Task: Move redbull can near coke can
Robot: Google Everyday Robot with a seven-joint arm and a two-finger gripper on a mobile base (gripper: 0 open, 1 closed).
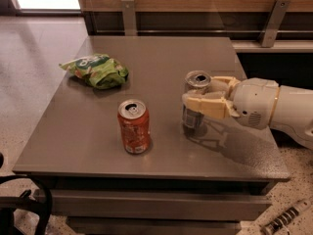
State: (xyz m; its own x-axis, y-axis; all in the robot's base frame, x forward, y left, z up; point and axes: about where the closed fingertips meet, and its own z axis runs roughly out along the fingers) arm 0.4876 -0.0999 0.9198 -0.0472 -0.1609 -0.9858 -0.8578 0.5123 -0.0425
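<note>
Pincer (199, 96) seemingly grips one redbull can (197, 78) near one coke can (133, 127).

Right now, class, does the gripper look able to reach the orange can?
Probably yes. The gripper, shut on the slim silver can, has only bare table between it and the orange can; the green bag lies well back.

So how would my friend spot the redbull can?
Look at the grey table; on its right side is the robot's cream gripper. The redbull can is held between its fingers: slim and silver-grey, unlike the wider orange-red coke can to its left.
</note>
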